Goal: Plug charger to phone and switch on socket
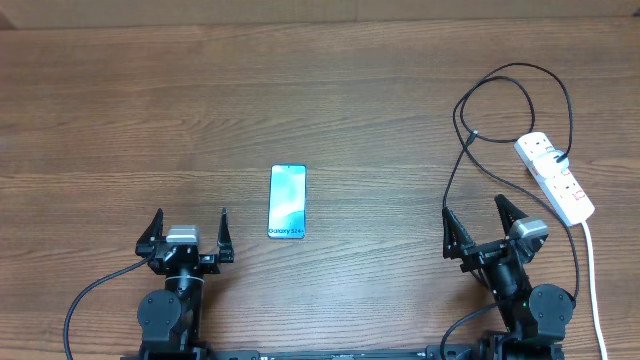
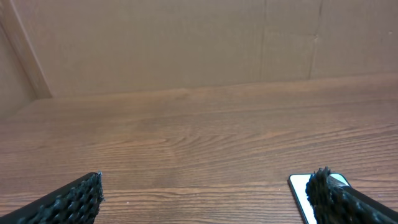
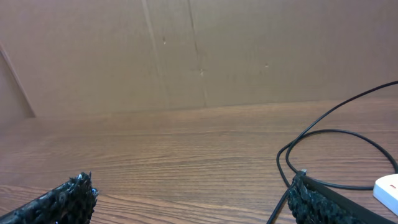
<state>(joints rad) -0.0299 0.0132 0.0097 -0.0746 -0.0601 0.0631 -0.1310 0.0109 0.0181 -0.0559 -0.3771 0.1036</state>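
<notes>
- Table (image 1: 150, 100): I am viewing a brown wood-grain top from overhead. Both wrist views are showing a plain cardboard wall (image 2: 186, 43) along its far edge.
- Left gripper (image 1: 191, 215): it is sitting at the near edge, left of centre. Its jaws are spreading fully wide and are gripping nothing, with only bare wood between the fingers (image 2: 74, 199).
- Right gripper (image 1: 472, 204): it is sitting at the near edge on the right side. It is also spreading fully wide and gripping nothing.
- Socket (image 1: 555, 178): the white strip is lying angled at the right edge, just beyond the right gripper. Its thick white cord (image 1: 592, 270) is running off toward me.
- Charger (image 1: 462, 103): the thin black cable is leaving the strip, looping away from me, then trailing back beside the right gripper's left finger. I cannot tell where its tip is lying.
- Phone (image 1: 287, 202): it is lying flat and screen-up near the table's middle, between the arms and closer to the left one. It is well apart from the cable, and its corner is peeking into the left wrist view (image 2: 301, 186).
</notes>
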